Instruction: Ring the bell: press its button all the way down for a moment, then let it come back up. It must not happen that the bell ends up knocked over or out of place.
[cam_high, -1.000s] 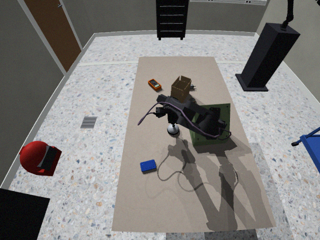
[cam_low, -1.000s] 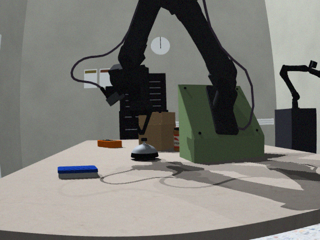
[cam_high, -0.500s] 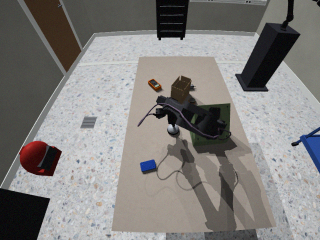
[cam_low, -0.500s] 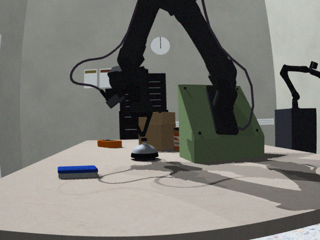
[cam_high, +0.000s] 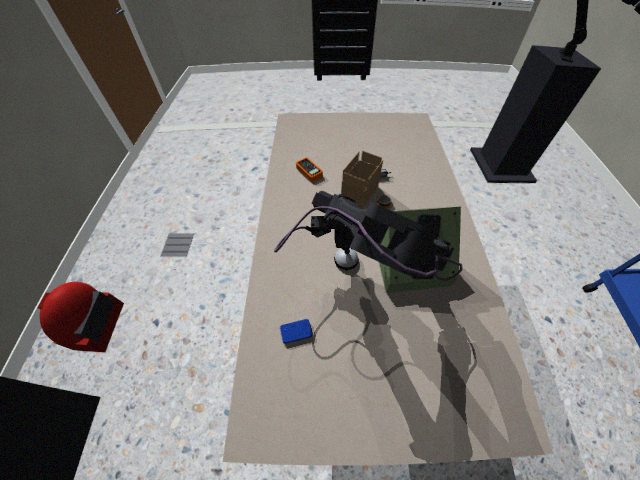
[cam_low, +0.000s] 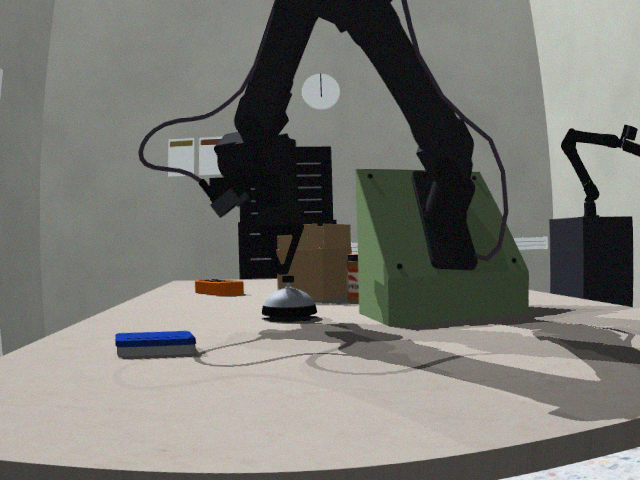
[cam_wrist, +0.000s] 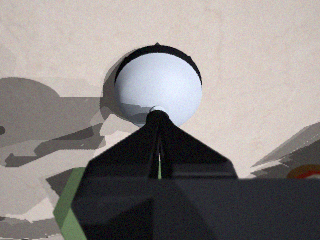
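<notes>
A silver dome bell (cam_low: 288, 303) on a black base stands on the table, left of the green arm mount (cam_low: 439, 253). It also shows in the overhead view (cam_high: 345, 258) and in the wrist view (cam_wrist: 159, 87). My gripper (cam_wrist: 159, 120) is shut and empty. Its joined fingertips point straight down at the top centre of the dome, where the small dark button (cam_low: 288, 279) sits. In the side view the fingertips (cam_low: 285, 275) stand right at the button; I cannot tell whether they touch it. The button itself is hidden under the fingertips in the wrist view.
A cardboard box (cam_high: 361, 177) and a can (cam_low: 353, 279) stand behind the bell. An orange meter (cam_high: 309, 168) lies at the back left. A blue-topped block (cam_high: 296, 331) lies at the front left.
</notes>
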